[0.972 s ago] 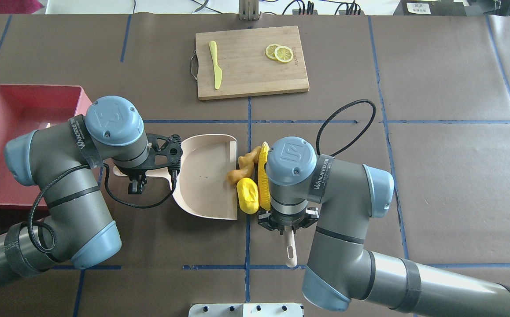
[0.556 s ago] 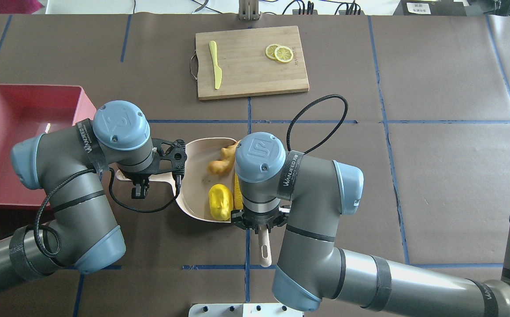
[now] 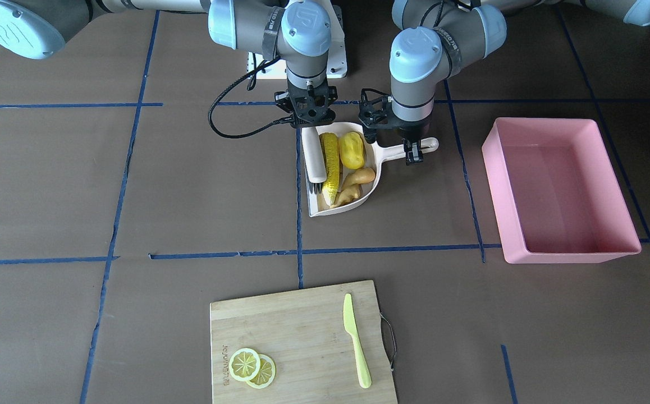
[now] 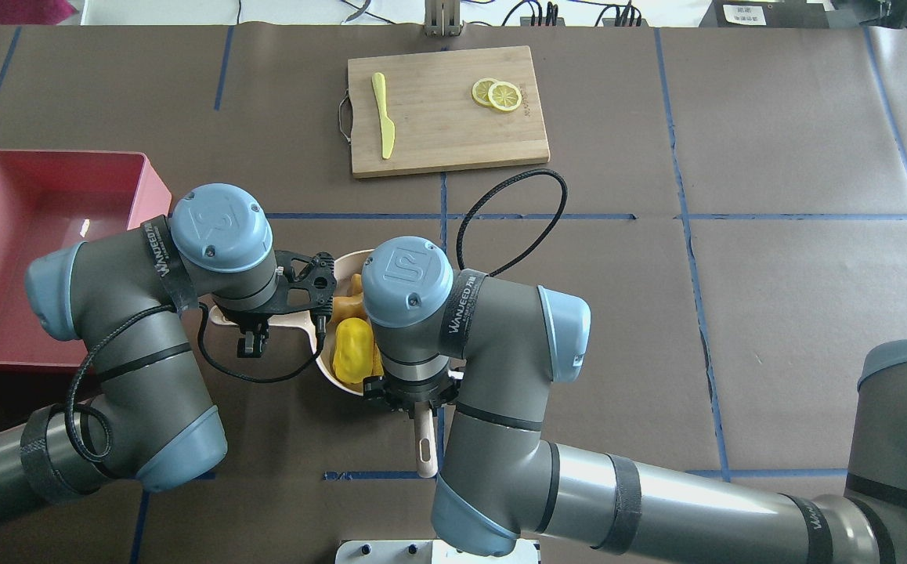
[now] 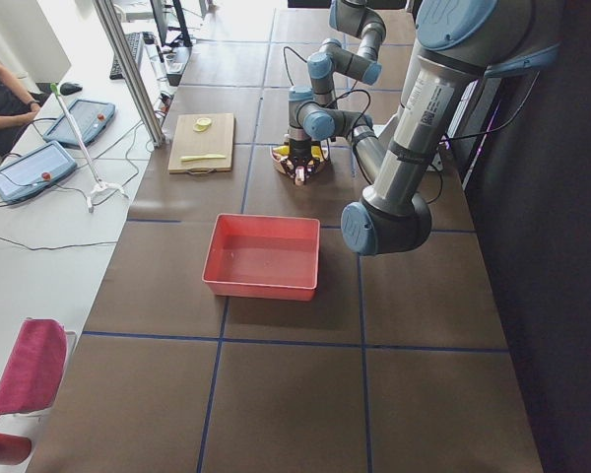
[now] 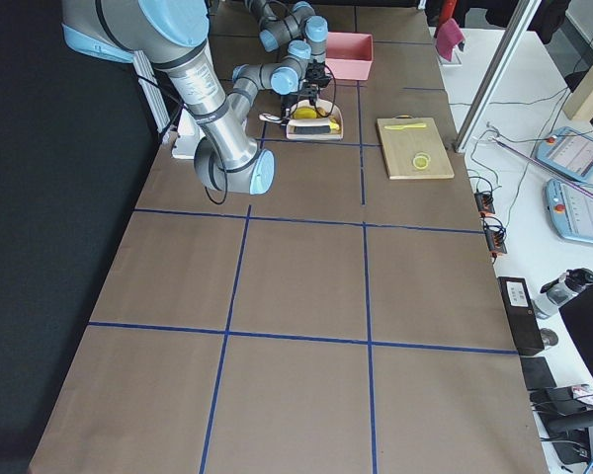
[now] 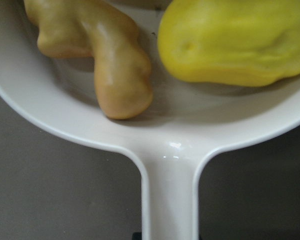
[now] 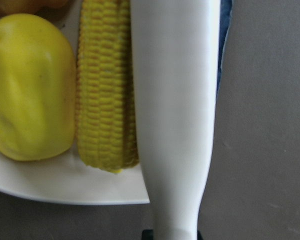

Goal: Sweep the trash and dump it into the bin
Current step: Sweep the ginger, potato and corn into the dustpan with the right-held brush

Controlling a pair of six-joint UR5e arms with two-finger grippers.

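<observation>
Reading clock directions off the overhead view, with twelve o'clock pointing away from the robot, I see all three pieces of trash lying inside the cream dustpan [image 3: 391, 151] near the table's middle. The yellow corn cob [image 3: 330, 163] lies along the pan's three o'clock side, its length running twelve to six. The rounded yellow lump [image 4: 353, 348] sits just beside it at nine o'clock. The knobbly ginger root [image 3: 353, 185] lies at the lump's twelve o'clock, one end close to the back wall where the handle begins.

My left gripper [image 3: 413, 152] points down at the pan's nine o'clock end, its fingers pinching the dustpan's handle. My right gripper [image 4: 414, 403] sits at the pan's six o'clock, clamped on the white brush [image 3: 316, 160], which lies flat against the corn's three o'clock side at the pan's open mouth.

The pink bin [image 3: 496, 191] stands well apart at the pan's nine o'clock. A wooden cutting board [image 4: 438, 133] lies around twelve o'clock, carrying a pale green knife [image 4: 383, 117] on its nine o'clock side and two lemon slices [image 4: 498, 95] toward three.
</observation>
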